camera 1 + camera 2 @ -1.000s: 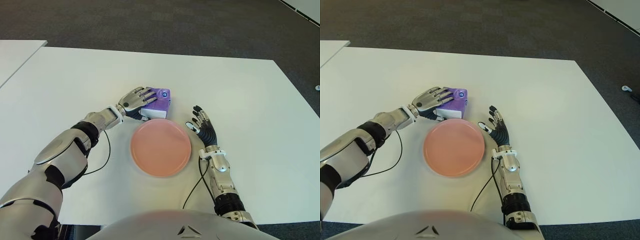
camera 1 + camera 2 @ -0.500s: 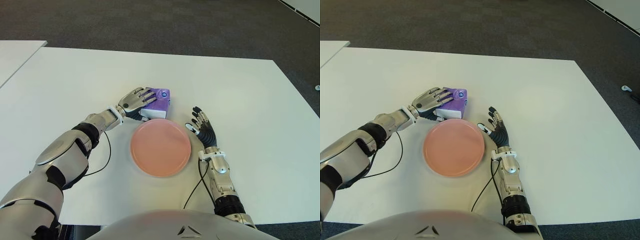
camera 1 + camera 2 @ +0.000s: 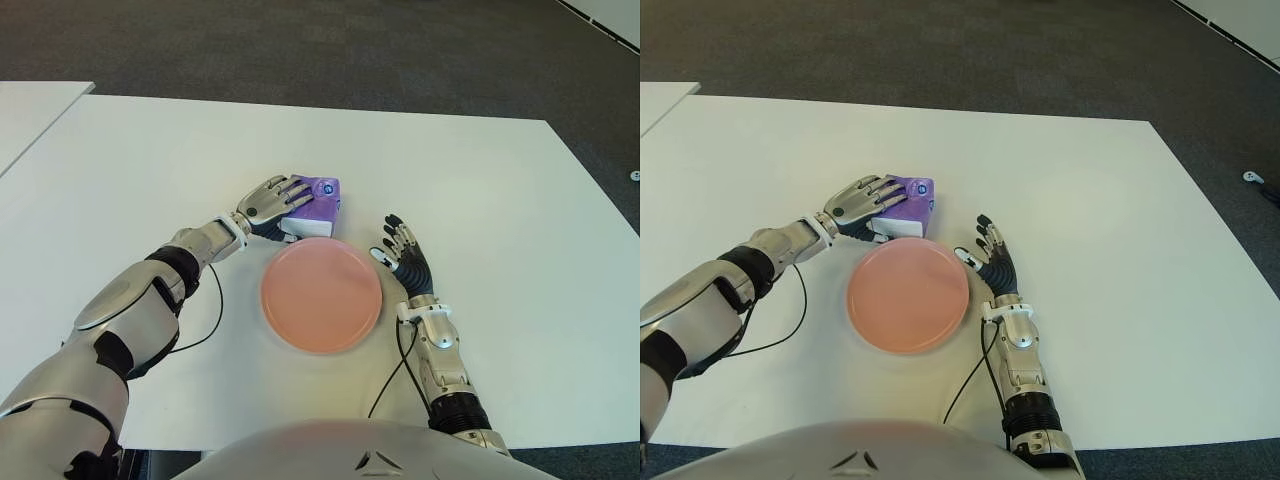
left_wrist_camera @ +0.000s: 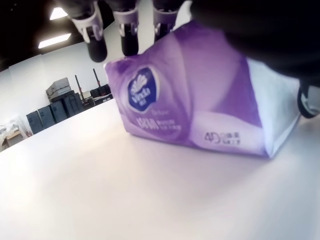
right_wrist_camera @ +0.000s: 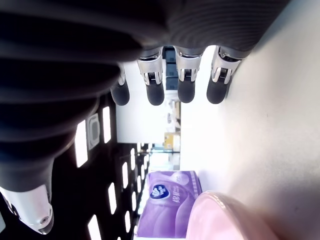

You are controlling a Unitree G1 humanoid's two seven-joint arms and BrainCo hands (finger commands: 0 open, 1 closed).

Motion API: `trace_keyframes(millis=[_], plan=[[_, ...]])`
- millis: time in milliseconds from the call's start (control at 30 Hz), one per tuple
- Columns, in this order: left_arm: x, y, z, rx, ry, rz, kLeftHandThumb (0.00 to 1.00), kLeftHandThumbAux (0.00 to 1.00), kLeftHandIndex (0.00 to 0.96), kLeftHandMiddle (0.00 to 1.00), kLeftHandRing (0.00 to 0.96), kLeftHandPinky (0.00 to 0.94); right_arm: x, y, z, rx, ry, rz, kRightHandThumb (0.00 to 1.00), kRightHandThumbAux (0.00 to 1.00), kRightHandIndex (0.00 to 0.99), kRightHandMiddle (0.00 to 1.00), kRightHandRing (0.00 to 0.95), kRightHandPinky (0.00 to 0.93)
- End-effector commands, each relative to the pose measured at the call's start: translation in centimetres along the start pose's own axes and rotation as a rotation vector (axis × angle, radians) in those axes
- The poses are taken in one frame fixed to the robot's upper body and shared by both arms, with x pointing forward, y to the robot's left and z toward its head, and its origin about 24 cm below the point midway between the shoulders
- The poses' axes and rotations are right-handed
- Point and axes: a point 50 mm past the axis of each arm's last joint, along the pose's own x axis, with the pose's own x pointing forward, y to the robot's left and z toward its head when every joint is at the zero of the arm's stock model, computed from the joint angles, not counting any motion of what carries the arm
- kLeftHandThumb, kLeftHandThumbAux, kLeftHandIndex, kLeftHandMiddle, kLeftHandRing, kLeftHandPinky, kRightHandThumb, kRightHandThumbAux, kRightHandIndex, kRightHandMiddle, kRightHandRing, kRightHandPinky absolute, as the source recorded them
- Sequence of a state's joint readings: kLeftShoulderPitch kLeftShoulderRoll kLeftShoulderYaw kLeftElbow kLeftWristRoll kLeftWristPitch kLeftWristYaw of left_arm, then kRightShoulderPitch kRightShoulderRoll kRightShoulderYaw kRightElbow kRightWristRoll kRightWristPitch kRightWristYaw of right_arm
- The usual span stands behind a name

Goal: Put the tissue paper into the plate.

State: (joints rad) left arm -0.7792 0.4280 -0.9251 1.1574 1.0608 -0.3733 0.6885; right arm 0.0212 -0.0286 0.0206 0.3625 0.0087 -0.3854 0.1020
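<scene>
Just beyond the plate's (image 3: pixel 321 294) far rim, left hand (image 3: pixel 272 200) covers tissue pack (image 3: pixel 318 203).

glossy plastic tissue pack (image 3: pixel 318 200), matt pink plate (image 3: pixel 321 294)

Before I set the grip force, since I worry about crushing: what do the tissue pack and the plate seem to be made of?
The tissue pack, under the left hand, looks like a soft pack in glossy purple-and-white plastic film: it shows sheen and rounded, slightly puckered edges. The plate looks like rigid matte pink plastic or melamine, evenly coloured with a smooth raised rim; ceramic cannot be ruled out.
</scene>
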Motion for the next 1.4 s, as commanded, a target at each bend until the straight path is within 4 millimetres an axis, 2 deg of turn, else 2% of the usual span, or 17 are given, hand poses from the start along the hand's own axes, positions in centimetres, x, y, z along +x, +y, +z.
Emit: trace_keyframes(millis=[33, 67, 100, 133, 167, 200, 333, 467, 667, 1400], plan=[[-2.39, -3.63, 1.91, -0.039, -0.023, -0.147, 0.345, 0.416, 0.249, 0.389, 0.390, 0.440, -2.93, 0.07, -4.03, 0.027, 0.232, -0.020, 0.000, 0.622, 0.000, 0.017, 0.000, 0.000], [-2.36, -3.60, 1.92, -0.045, -0.019, -0.140, 0.416, 0.461, 0.296, 0.451, 0.445, 0.489, -2.93, 0.07, -4.03, 0.027, 0.232, -0.021, 0.000, 0.619, 0.000, 0.017, 0.000, 0.000], [-2.30, -3.58, 1.93, -0.050, -0.013, -0.134, 0.441, 0.477, 0.313, 0.473, 0.464, 0.507, -2.92, 0.06, -4.03, 0.026, 0.232, -0.021, 0.000, 0.618, 0.000, 0.017, 0.000, 0.000], [-2.26, -3.56, 1.94, -0.053, -0.009, -0.130, 0.537, 0.556, 0.354, 0.523, 0.516, 0.551, -2.91, 0.06, -4.03, 0.026, 0.232, -0.021, 0.000, 0.616, 0.000, 0.017, 0.000, 0.000], [-2.20, -3.63, 2.04, -0.050, -0.002, -0.126, 0.572, 0.584, 0.369, 0.541, 0.534, 0.567, -2.91, 0.05, -4.03, 0.025, 0.232, -0.022, 0.000, 0.615, 0.000, 0.017, 0.000, 0.000], [-2.17, -3.68, 2.11, -0.047, 0.002, -0.123, 0.626, 0.623, 0.393, 0.593, 0.595, 0.627, -2.91, 0.05, -4.03, 0.025, 0.232, -0.022, 0.000, 0.613, 0.000, 0.017, 0.000, 0.000], [-2.14, -3.65, 2.22, -0.040, 0.002, -0.098, 0.707, 0.680, 0.430, 0.703, 0.714, 0.751, -2.86, 0.01, -4.01, 0.023, 0.232, -0.025, 0.000, 0.613, 0.000, 0.018, 0.000, 0.000], [-2.14, -3.58, 2.26, -0.039, -0.007, -0.081, 0.733, 0.692, 0.440, 0.779, 0.789, 0.822, -2.85, -0.01, -3.98, 0.024, 0.231, -0.027, 0.000, 0.615, 0.000, 0.019, 0.000, 0.000], [-2.11, -3.58, 2.30, -0.051, -0.008, -0.084, 0.745, 0.695, 0.443, 0.832, 0.838, 0.848, -2.85, -0.07, -3.97, 0.028, 0.229, -0.030, 0.000, 0.623, 0.000, 0.021, 0.000, 0.000], [-2.01, -3.68, 2.19, -0.127, 0.041, -0.115, 0.750, 0.696, 0.443, 0.861, 0.864, 0.857, -2.72, -0.24, -4.03, 0.033, 0.232, -0.034, 0.000, 0.633, 0.000, 0.018, 0.000, 0.000]])
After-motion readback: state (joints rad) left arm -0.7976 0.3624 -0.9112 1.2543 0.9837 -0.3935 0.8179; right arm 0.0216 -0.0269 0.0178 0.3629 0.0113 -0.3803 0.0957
